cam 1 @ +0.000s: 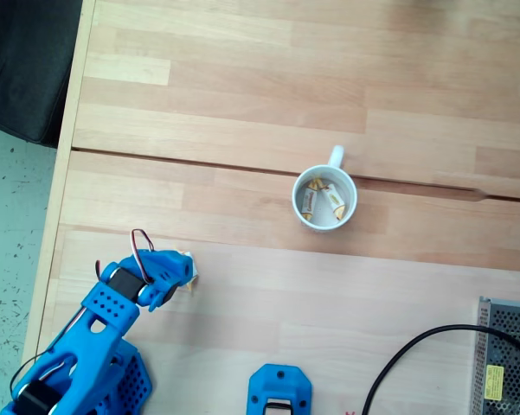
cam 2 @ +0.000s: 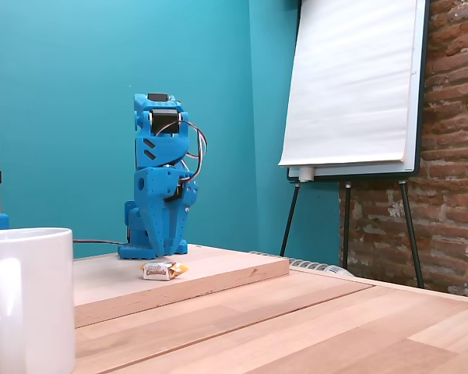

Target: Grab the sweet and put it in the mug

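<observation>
The white mug (cam 1: 302,210) stands right of the table's middle in the fixed view from above, handle pointing away, with two wrapped sweets (cam 1: 322,199) lying inside. In the low fixed view the mug (cam 2: 27,300) fills the near left corner. Another sweet (cam 2: 164,270) lies on the raised wooden board, and from above this sweet (cam 1: 193,279) peeks out beside the gripper's tip. My blue gripper (cam 1: 187,270) points down right over it; in the low view the gripper (cam 2: 170,248) hangs just behind and above it. Its jaws are hidden by its own body.
A blue printed part (cam 1: 279,391) sits at the near edge, with a black cable (cam 1: 411,354) and a metal mesh box (cam 1: 509,363) at the lower right. The table's left edge (cam 1: 62,181) drops to the floor. An easel (cam 2: 350,93) stands behind the table.
</observation>
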Robot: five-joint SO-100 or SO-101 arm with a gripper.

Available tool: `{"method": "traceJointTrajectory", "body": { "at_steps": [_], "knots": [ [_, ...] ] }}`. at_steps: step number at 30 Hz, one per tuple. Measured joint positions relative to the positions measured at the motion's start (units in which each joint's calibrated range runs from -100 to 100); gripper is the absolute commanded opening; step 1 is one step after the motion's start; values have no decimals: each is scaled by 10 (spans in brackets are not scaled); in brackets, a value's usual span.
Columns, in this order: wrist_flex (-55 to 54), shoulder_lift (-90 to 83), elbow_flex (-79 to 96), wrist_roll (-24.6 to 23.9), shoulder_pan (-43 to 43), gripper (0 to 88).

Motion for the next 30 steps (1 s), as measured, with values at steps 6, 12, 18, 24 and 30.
{"method": "traceJointTrajectory", "body": {
  "at_steps": [6, 12, 18, 24, 30],
  "knots": [
    [0, -2, -32, 0, 2, 58],
    [32, -2, -48, -16, 2, 58],
    [116, -2, -82, -28, 2, 58],
    [140, -2, -83, -23, 1, 58],
    [140, 0, -83, -23, 1, 65]
  ]
}}
